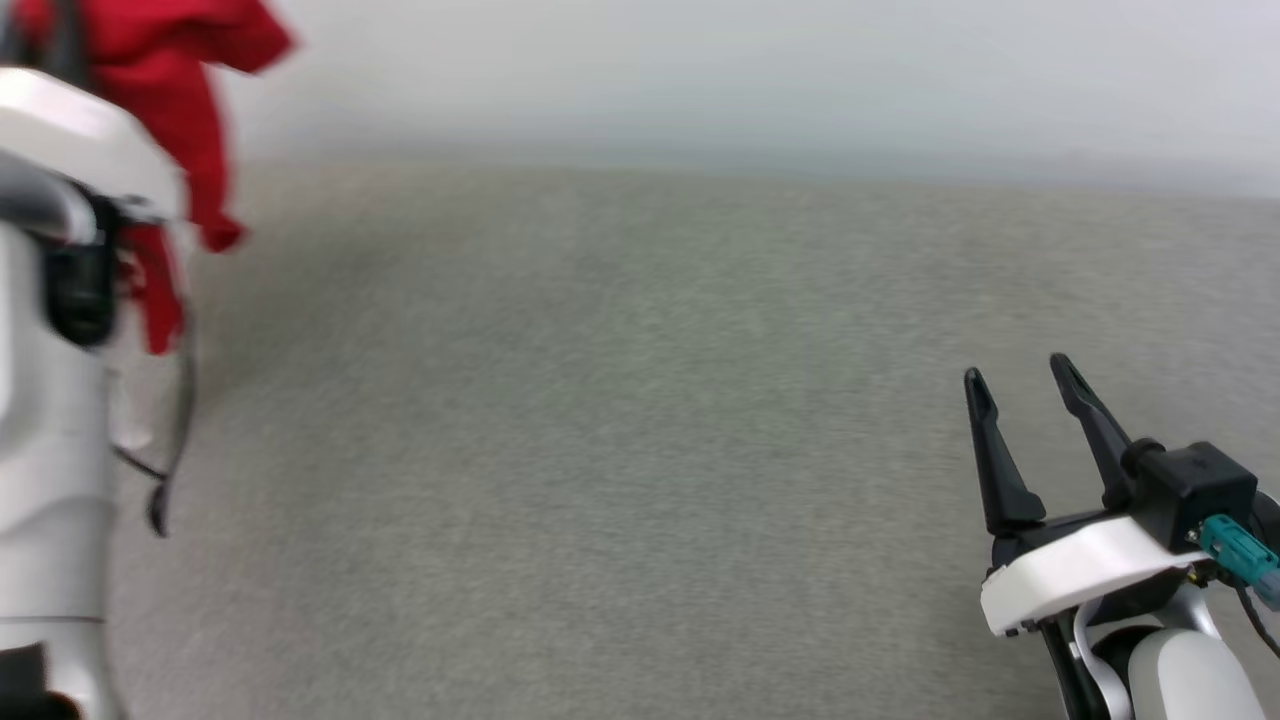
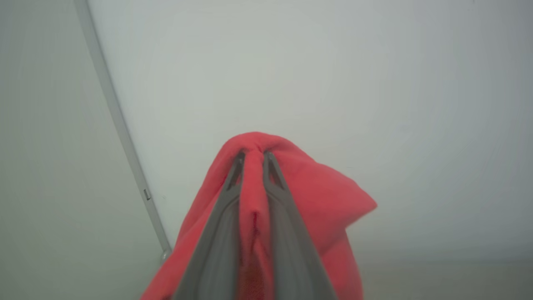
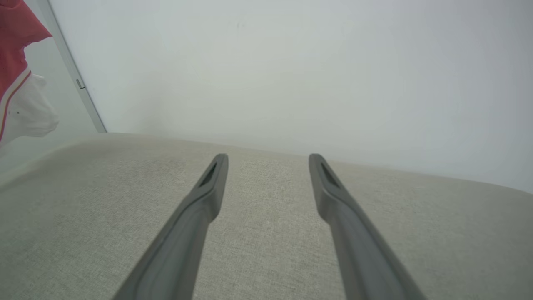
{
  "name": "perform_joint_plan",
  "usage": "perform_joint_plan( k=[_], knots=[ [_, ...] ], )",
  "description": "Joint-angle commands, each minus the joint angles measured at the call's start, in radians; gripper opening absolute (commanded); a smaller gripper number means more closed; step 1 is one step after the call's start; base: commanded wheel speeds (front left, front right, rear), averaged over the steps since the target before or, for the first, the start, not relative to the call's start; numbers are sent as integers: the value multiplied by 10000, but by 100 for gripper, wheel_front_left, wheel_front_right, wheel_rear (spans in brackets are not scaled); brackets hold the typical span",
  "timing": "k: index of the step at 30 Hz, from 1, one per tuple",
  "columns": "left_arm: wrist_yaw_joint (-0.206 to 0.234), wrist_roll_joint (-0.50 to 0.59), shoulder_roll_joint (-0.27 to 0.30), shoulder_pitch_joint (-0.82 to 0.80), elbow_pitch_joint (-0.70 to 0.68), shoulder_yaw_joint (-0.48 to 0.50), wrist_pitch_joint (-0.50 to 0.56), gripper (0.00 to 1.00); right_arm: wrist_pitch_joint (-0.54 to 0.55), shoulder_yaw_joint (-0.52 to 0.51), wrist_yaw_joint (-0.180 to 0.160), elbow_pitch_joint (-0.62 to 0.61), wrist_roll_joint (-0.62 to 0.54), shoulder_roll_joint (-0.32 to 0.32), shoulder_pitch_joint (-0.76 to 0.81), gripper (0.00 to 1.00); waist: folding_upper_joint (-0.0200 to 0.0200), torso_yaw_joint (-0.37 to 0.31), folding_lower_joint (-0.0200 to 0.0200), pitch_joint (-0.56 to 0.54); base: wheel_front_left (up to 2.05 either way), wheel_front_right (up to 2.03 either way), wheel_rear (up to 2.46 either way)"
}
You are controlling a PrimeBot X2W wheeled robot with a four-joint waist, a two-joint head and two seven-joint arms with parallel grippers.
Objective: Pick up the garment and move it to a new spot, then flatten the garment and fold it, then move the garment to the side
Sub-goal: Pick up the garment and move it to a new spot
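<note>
While the left gripper (image 2: 252, 155) clamps a fold of the garment (image 2: 316, 196) between its fingers, the red cloth hangs at the far left above the grey fabric surface (image 1: 600, 450). The right gripper (image 1: 1018, 370) hovers near right, fingers spread apart and empty.

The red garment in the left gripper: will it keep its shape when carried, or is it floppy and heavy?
Probably floppy: the red garment drapes in loose folds around the shut left gripper. Likely light for its size, since one thin pinch carries it. It may bunch when set down on the grey fabric surface; its white sleeve dangles free.
</note>
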Motion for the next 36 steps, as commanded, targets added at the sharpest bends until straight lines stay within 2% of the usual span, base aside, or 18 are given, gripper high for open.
perform_joint_plan(
  k=[1,9,15,21,29,30,31,32,36],
  knots=[
    [-78,39,-160,39,-70,-145,-93,0,-64,10,-3,-2,47,23,174,100,0,-633,2,-399,0,0,0],
    [-337,-180,-1868,646,-552,-1479,-459,0,84,-192,-3,-100,148,25,555,100,0,-1924,2,-645,0,0,0],
    [-438,-501,-2685,1915,-1541,-2314,-510,0,187,-377,-3,-270,162,27,796,100,0,-2485,2,-573,0,0,0],
    [-389,-953,-2865,4513,-2841,-2878,-242,0,193,-512,-3,-463,263,24,974,100,0,-2643,2,-380,0,0,0],
    [-306,-1065,-3035,7643,-3563,-4310,1063,0,266,-720,-3,-490,267,23,986,100,0,-2156,2,-271,0,0,0],
    [-313,-1098,-3092,7878,-3596,-4466,1144,27,273,-711,-3,-480,271,23,950,100,0,-2102,2,-277,0,0,0],
    [-287,-987,-3088,7923,-3669,-4587,1093,94,275,-719,-3,-479,272,23,915,100,0,-2029,2,-292,0,0,0],
    [-270,-838,-3078,7954,-3749,-4713,997,100,282,-749,-3,-492,253,23,917,100,0,-1941,2,-329,0,0,0],
    [-117,-248,-3174,7846,-4163,-5022,142,100,373,-802,-3,-569,143,23,961,100,0,-1635,2,-479,0,0,0]
  ],
)
